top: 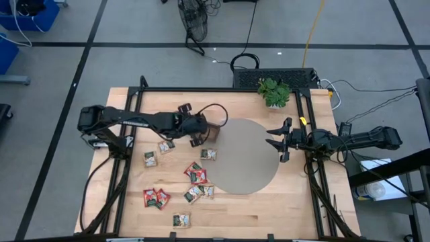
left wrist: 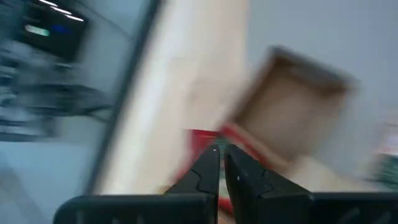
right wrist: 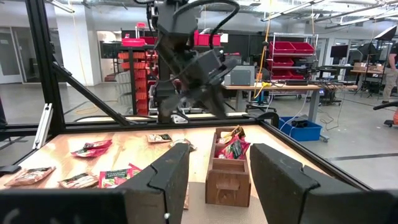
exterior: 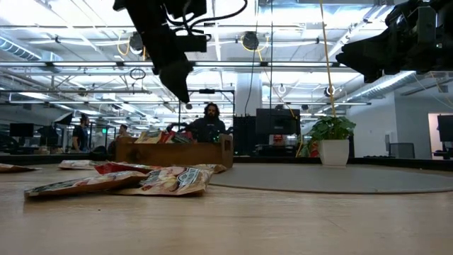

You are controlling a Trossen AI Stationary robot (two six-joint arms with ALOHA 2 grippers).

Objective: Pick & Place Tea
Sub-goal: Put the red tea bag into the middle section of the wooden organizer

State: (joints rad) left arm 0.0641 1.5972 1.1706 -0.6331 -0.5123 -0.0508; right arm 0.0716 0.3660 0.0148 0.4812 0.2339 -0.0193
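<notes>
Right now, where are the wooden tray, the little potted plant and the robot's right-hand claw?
wooden tray (right wrist: 228, 177): right wrist view, its front end wall.
potted plant (top: 274, 89): high view, its leaves.
right gripper (top: 272, 137): high view, midway between its open fingertips.

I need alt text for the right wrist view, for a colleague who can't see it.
Past the open right gripper, a small brown wooden compartment tray holds a few tea sachets. The dark left arm's gripper hangs above the table; more flat red sachets lie scattered on the light wooden tabletop.
</notes>
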